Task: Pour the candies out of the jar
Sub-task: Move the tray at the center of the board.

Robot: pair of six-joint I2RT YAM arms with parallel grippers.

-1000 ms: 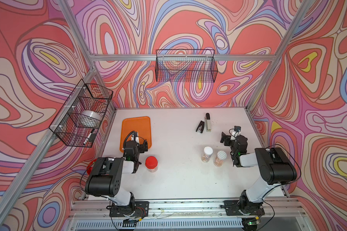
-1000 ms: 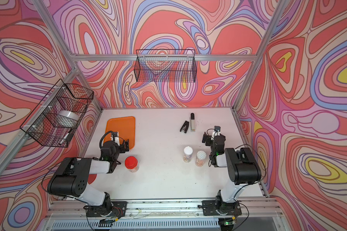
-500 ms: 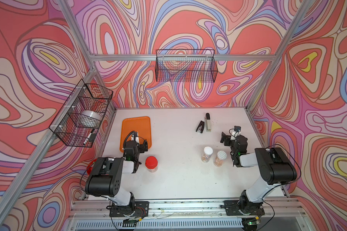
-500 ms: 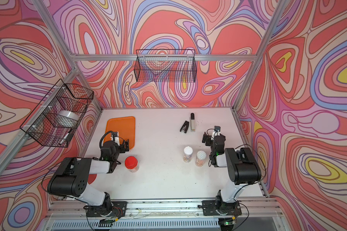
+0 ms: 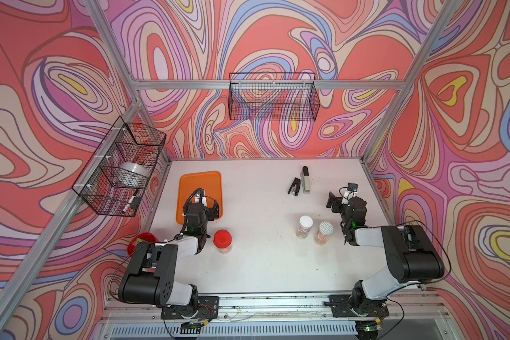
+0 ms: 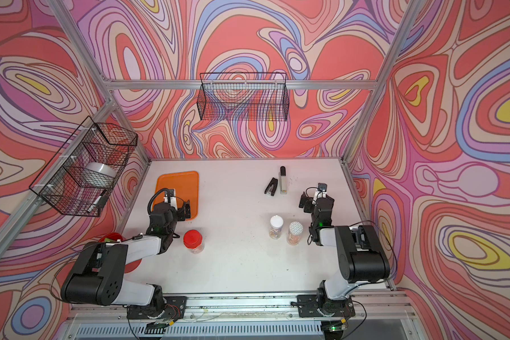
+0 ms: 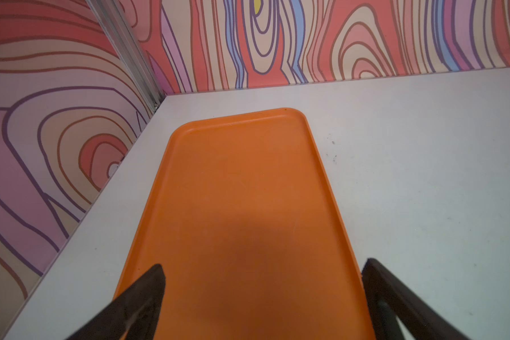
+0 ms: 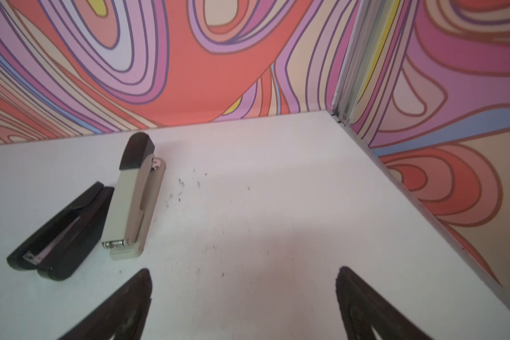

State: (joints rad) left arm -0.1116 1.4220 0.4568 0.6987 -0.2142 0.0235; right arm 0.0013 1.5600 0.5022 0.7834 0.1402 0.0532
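No word, number, brand or sign can be read in any view. The jar with the speckled lid (image 5: 324,232), right of centre in a top view, has a fine dotted pattern on top (too small to tell whether it is print). In the right wrist view, the black stapler (image 8: 62,232) and the beige stapler (image 8: 133,203), at left of frame, show plain casings.

white table (image 5: 262,270) | orange tray (image 5: 200,182); red-lidded jar (image 5: 223,242); two pale-lidded jars (image 5: 305,227); two staplers (image 5: 306,184)

A robot lab test cell: aluminium frame (image 5: 183,84), swirl-printed walls (image 5: 56,88), left arm (image 5: 159,265) and right arm (image 5: 407,256) on a rail (image 5: 277,303).
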